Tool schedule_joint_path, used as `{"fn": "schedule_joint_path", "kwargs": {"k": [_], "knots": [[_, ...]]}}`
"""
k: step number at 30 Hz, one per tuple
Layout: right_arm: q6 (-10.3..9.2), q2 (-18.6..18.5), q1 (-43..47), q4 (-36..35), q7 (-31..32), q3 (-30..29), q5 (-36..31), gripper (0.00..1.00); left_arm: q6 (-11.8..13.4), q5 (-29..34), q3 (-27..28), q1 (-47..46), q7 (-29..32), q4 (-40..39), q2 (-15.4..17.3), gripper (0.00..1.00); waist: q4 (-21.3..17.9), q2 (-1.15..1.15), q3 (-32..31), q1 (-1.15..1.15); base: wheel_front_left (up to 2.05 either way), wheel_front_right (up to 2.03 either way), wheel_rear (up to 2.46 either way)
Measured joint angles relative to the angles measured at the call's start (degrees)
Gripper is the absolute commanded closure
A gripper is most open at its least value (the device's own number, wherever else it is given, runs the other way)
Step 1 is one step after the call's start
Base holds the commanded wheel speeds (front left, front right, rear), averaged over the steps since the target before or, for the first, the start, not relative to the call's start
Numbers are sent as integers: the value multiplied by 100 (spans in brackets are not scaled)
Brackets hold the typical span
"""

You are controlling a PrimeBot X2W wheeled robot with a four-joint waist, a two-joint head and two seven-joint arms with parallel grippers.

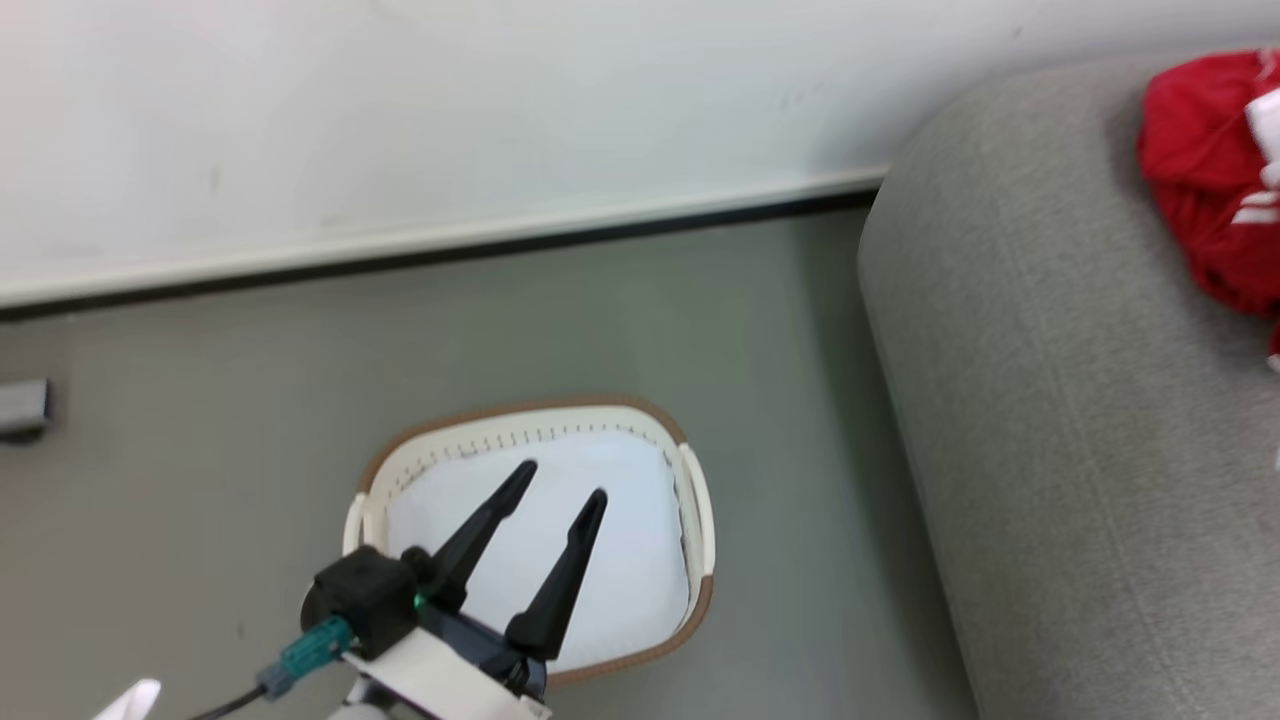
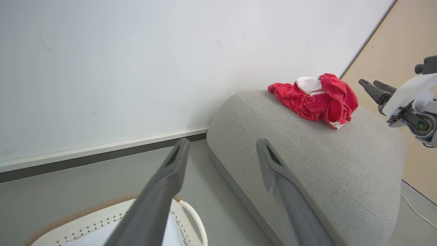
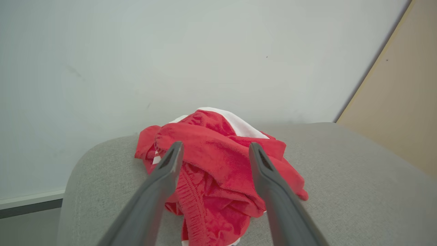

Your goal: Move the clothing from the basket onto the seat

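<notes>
The clothing (image 1: 1210, 170) is a crumpled red heap with white panels lying on the grey seat (image 1: 1050, 400) near its far end. In the right wrist view my right gripper (image 3: 215, 147) stands open in front of the clothing (image 3: 211, 167), its fingers spread wider than the fold they frame and gripping nothing. The left wrist view shows the right gripper (image 2: 368, 82) hovering beside the clothing (image 2: 314, 100) on the seat (image 2: 324, 153). My left gripper (image 1: 562, 482) is open and empty above the white basket (image 1: 530, 408), where just the white lining shows. The basket (image 2: 102, 218) stands on the floor beside the seat.
A white wall with a pale skirting board (image 1: 450, 240) runs behind the basket and seat. Grey floor lies between them. A beige panel (image 2: 403, 41) rises past the seat, and a white cable (image 2: 416, 212) trails on the floor there. A small grey object (image 1: 20, 405) sits at the left edge.
</notes>
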Motion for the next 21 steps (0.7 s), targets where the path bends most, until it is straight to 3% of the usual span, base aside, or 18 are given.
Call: {"fn": "schedule_joint_path", "kwargs": {"k": [11, 14, 21], "knots": [[0, 193, 1853, -1715, -31, 1788, 1600, 0, 254, 104, 706, 965, 0, 266, -333, 0, 70, 0, -1105, -1, 0, 0, 0], [0, 205, 2454, -2194, -32, 2342, 1744, 0, 314, 190, 895, 1221, 0, 416, -389, 0, 179, 0, -1359, -1, 0, 0, 0], [0, 221, 3619, -2449, -32, 3304, 2680, 0, 421, 511, 1674, 1670, 0, 555, -542, 0, 455, 0, -1772, -1, 0, 0, 0]]}}
